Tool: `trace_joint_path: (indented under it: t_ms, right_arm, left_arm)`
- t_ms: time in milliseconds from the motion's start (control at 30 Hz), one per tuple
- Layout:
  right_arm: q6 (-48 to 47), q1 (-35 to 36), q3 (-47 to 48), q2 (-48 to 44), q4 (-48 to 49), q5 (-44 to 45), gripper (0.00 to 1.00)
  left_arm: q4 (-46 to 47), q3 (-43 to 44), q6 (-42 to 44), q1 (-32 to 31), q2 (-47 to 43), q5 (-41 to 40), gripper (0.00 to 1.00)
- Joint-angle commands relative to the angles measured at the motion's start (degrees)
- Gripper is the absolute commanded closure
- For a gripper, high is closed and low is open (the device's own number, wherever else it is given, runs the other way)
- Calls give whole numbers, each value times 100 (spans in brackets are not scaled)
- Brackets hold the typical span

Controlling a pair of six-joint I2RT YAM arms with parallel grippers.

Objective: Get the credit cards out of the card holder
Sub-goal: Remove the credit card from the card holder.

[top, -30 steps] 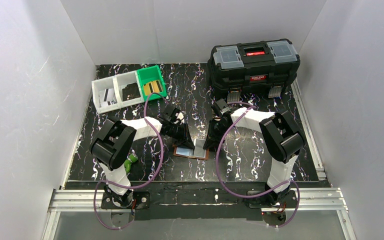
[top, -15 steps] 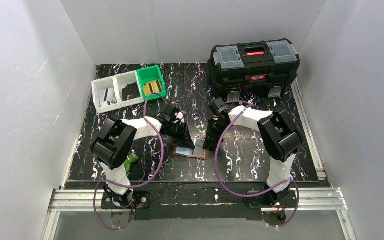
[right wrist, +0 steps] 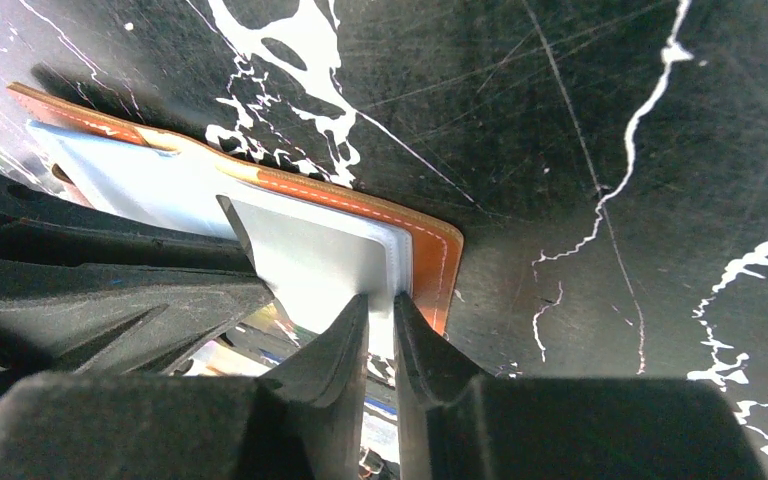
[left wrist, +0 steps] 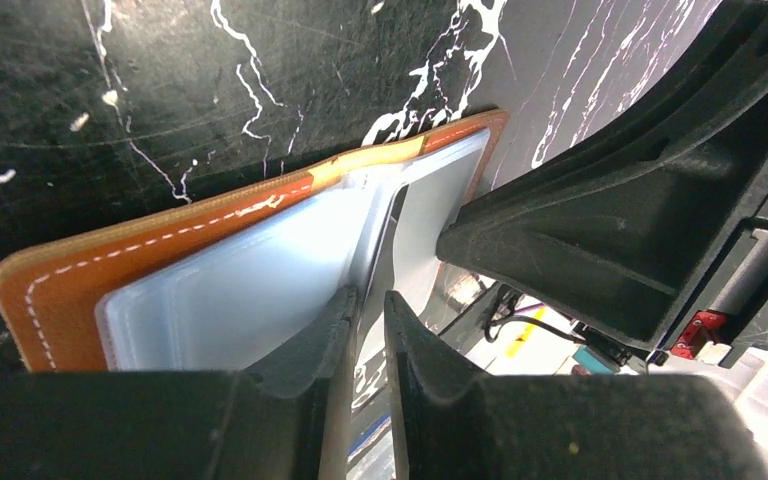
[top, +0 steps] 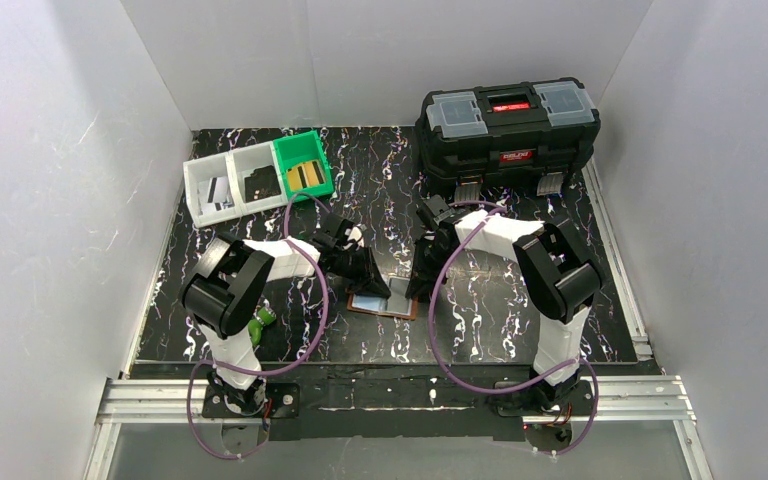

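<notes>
Brown leather card holder (top: pixel 380 303) lies open mid-table, pale pockets up. At its 11 o'clock the left gripper (left wrist: pixel 368 300) pinches a pocket leaf, jaws narrow. At 2 o'clock the right gripper (right wrist: pixel 380 305) nips a leaf edge just as narrowly. Black marbled table (top: pixel 480 330) lies beneath.

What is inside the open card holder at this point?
Glossy pale pockets line the brown card holder. The left gripper and right gripper each pinch a pale edge. Whether cards fill them cannot be seen.
</notes>
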Motion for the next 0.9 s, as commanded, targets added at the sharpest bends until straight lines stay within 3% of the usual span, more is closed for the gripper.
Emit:
trace_joint_path:
  t_ms: [0,233,867]
  right_arm:
    - [-93,262,43,382,271,385,78]
    - [-112,292,21,449,316,313,78]
    - [-14,-108,-612,260,505,481,74]
  left_arm:
    - [689,-39,-354,-196,-91,684,86]
    - [905,-228,-718,-210,-154,600,100]
    - [8,-473,-247,-13,-875,161,100]
